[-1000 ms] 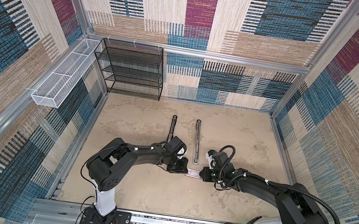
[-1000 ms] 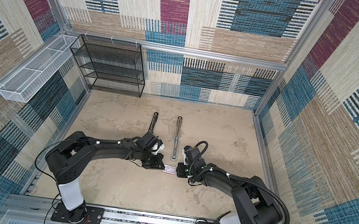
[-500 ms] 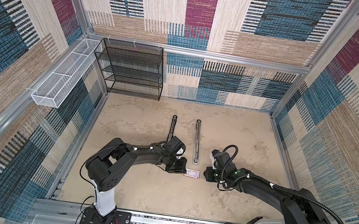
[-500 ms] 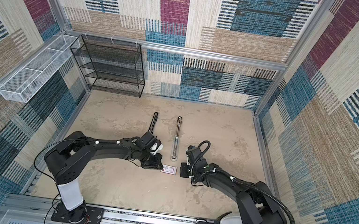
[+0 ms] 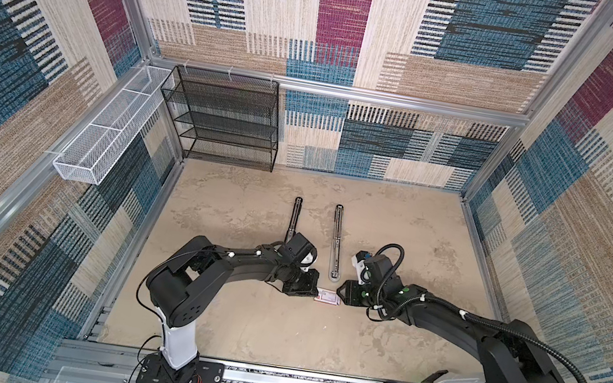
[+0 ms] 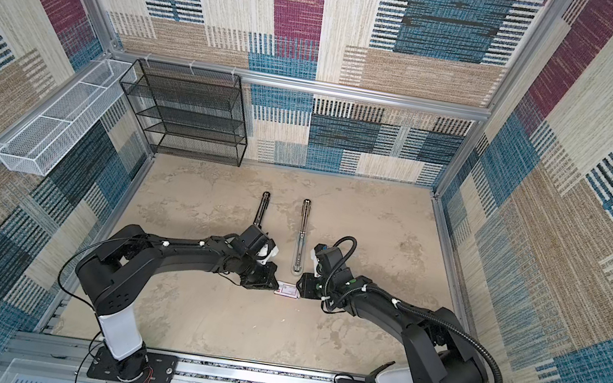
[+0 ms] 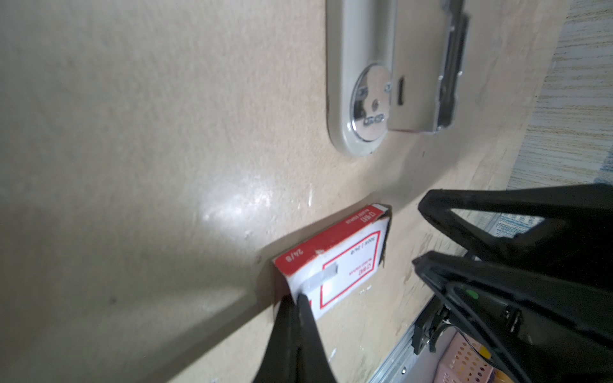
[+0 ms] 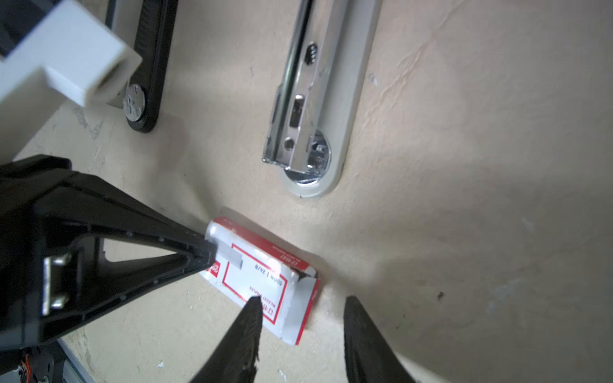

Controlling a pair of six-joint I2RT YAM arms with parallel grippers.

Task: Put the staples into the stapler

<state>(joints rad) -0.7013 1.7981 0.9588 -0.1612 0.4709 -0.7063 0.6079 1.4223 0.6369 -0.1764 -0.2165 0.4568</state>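
Quick update from my remote seat: the staple box (image 5: pixel 328 297) is lying flat on the worktop (image 5: pixel 231 327), just off the 6 o'clock end of the pale stapler (image 5: pixel 336 244), which is folded open with its chrome rail showing. The black stapler (image 5: pixel 294 218) sits at roughly 9 o'clock from that one, partly under my left arm. The left end effector (image 7: pixel 297 303) is clamped fully together, and its tips are planted on the box's 9 o'clock end, right by a strip of grey tape. I honestly can't tell if it's pinching a flap or just pressing there. The right end effector (image 8: pixel 302 303) is at the box's 3 o'clock end and partway open, gripping nothing. One finger is over the printed face and the other is past the torn end.
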